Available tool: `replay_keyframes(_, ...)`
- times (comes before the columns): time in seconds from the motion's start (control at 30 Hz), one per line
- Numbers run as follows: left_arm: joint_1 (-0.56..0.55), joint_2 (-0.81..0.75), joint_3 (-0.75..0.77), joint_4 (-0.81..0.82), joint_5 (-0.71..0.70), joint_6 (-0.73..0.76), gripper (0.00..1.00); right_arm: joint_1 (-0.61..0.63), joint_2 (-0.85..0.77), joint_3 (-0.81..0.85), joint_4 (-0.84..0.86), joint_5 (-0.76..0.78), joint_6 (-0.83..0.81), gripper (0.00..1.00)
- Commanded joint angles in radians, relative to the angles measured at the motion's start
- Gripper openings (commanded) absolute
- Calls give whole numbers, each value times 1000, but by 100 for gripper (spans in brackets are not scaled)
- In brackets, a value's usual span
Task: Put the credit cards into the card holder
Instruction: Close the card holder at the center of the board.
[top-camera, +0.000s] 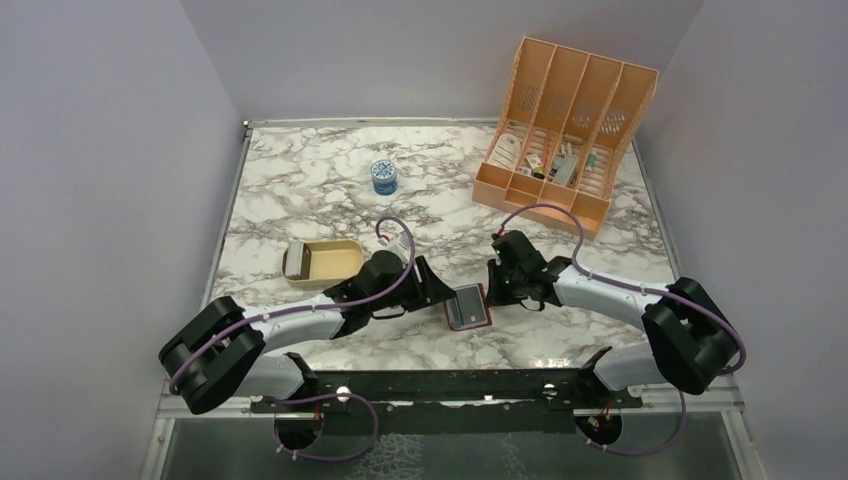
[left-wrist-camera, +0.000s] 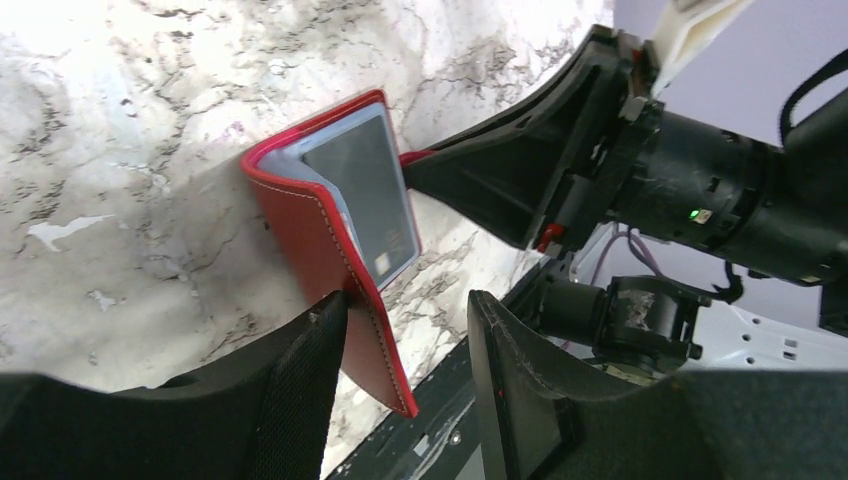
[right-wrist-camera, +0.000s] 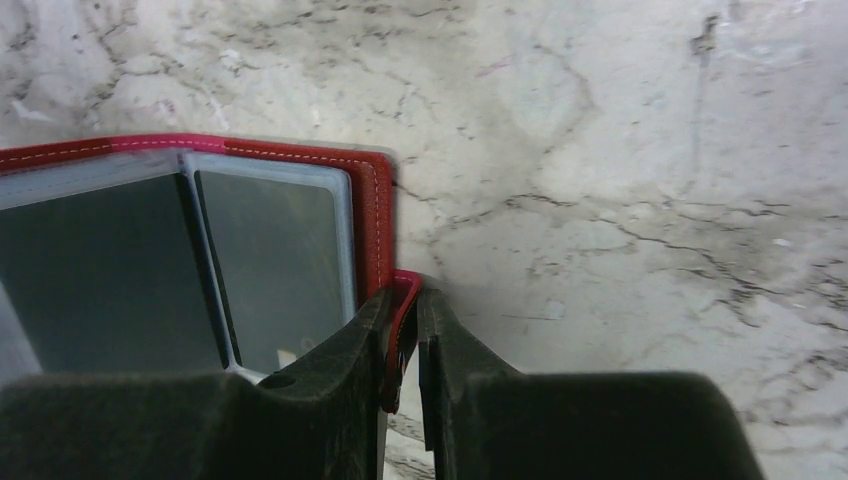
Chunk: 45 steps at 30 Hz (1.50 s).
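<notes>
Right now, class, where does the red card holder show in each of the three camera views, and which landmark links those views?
Top external: card holder sits low centre, just left of the right gripper.
Left wrist: card holder is at centre, above the camera's own fingers.
Right wrist: card holder fills the left half.
Shared landmark: the right gripper, pinching the holder's red tab.

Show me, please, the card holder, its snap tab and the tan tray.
card holder (left-wrist-camera: 315, 250), left wrist view, red outer cover.
snap tab (right-wrist-camera: 401, 325), right wrist view, middle of the strap.
tan tray (top-camera: 338, 263), top view, bare floor.
</notes>
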<state>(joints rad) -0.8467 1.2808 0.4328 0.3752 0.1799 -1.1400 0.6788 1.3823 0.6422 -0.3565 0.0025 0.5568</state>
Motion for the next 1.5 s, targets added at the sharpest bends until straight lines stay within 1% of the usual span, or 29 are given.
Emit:
replay_keyframes(0.0, -9, -7, 25, 81, 45, -4, 50, 25, 11, -27, 63, -110, 41, 15)
replay_keyframes(0.27, -21, 57, 51, 100, 60, 29, 50, 57, 15, -19, 98, -148, 73, 14)
replay_keyframes(0.43, -23, 98, 61, 103, 75, 49, 49, 57, -22, -5, 31, -75, 76, 19)
replay_keyframes(0.57, -24, 97, 71, 102, 74, 79, 46, 57, -70, 3, -12, -39, 67, 20)
replay_keyframes(0.73, -24, 128, 83, 102, 73, 107, 42, 57, -110, 4, -37, -25, 73, 21)
replay_keyframes(1.03, -39, 191, 126, 103, 68, 143, 40, 57, -180, -4, -59, -19, 91, 24)
replay_keyframes(1.1, -39, 184, 124, 102, 52, 149, 37, 57, -202, -6, -65, -21, 101, 24)
replay_keyframes(1.2, -39, 171, 116, 92, 27, 164, 32, 57, -244, -19, -40, -69, 115, 27)
replay_keyframes(1.3, -39, 174, 120, 53, 3, 176, 25, 57, -269, -28, -14, -105, 127, 29)
replay_keyframes(1.47, -38, 193, 134, -1, -17, 211, 12, 57, -287, -28, -1, -115, 144, 30)
